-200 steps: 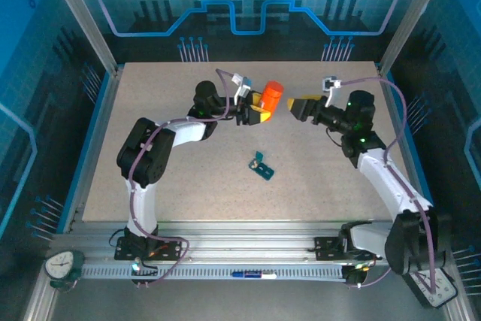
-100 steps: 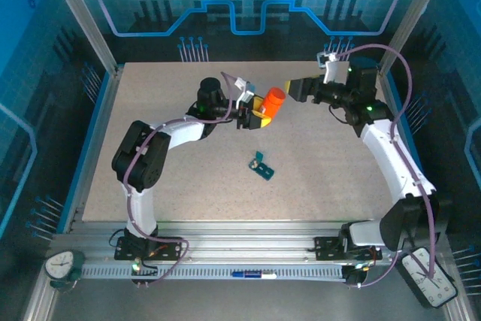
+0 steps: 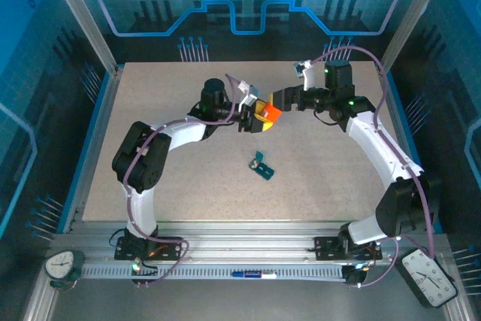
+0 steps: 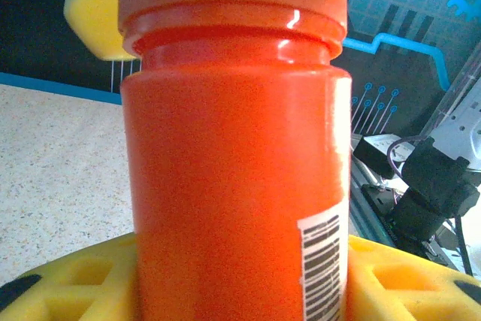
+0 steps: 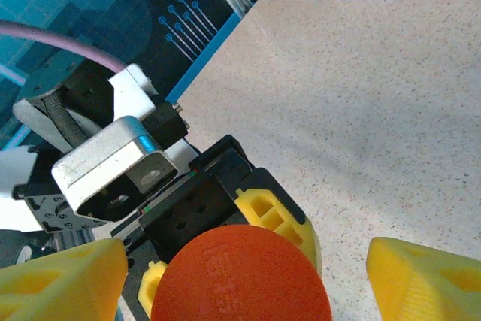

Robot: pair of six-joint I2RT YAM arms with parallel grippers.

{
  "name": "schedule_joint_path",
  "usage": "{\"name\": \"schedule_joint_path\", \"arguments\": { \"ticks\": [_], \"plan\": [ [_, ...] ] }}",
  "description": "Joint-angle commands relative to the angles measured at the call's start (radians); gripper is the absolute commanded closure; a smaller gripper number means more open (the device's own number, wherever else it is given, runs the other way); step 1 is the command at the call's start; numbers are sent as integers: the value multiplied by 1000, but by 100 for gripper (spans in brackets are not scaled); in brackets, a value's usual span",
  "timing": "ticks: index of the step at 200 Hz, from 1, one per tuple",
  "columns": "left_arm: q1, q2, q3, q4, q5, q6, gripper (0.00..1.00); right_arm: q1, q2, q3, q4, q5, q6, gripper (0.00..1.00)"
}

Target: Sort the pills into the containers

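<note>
An orange bottle (image 3: 271, 113) with an orange cap (image 5: 240, 280) is held upright above the table, behind its middle. My left gripper (image 3: 258, 115) is shut on its body; yellow fingers (image 4: 68, 280) press both sides level with the barcode label (image 4: 325, 261). My right gripper (image 3: 280, 101) is open at the cap, with its yellow fingertips (image 5: 64, 283) standing either side, apart from it. The dark-teal container (image 3: 263, 168) lies on the table in front of both grippers. The pills are out of view.
The speckled table (image 3: 165, 178) is fenced by a metal frame and blue walls. Both arm bases sit on the rail (image 3: 240, 249) at the near edge. A clock (image 3: 428, 278) lies at the near right.
My right gripper has swung left and forward from the right until its open fingers flank the bottle's cap. The left gripper kept hold of the bottle, which shifted slightly.
</note>
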Motion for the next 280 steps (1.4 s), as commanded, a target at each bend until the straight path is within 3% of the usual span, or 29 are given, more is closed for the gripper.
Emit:
{"name": "schedule_joint_path", "arguments": {
  "ticks": [1, 27, 47, 87, 148, 182, 211, 253, 280],
  "plan": [
    [-6, -39, 37, -2, 29, 35, 100, 16, 7, 19, -11, 6, -20, 20],
    [-6, -39, 36, -6, 29, 36, 100, 17, 8, 15, -7, 6, -17, 28],
    [-5, -39, 36, -6, 28, 36, 100, 17, 7, 10, -4, 3, -16, 41],
    [-6, -39, 37, -7, 29, 36, 100, 19, 4, -6, -5, -1, -20, 41],
    [-6, -39, 39, -10, 29, 36, 100, 18, 7, -1, -28, -18, -50, 65],
    [-6, -38, 45, -13, 30, 31, 100, 19, 14, 32, -73, -21, -106, 70],
    [-6, -36, 58, -38, 42, 39, 100, 16, 18, 105, -170, 0, -262, 72],
    [-7, -48, 76, -173, 49, 135, 100, -23, 93, 286, -380, -125, -446, 73],
    [-7, -56, 83, -233, 50, 176, 100, -24, 136, 356, -478, -131, -500, 73]
  ]
}}
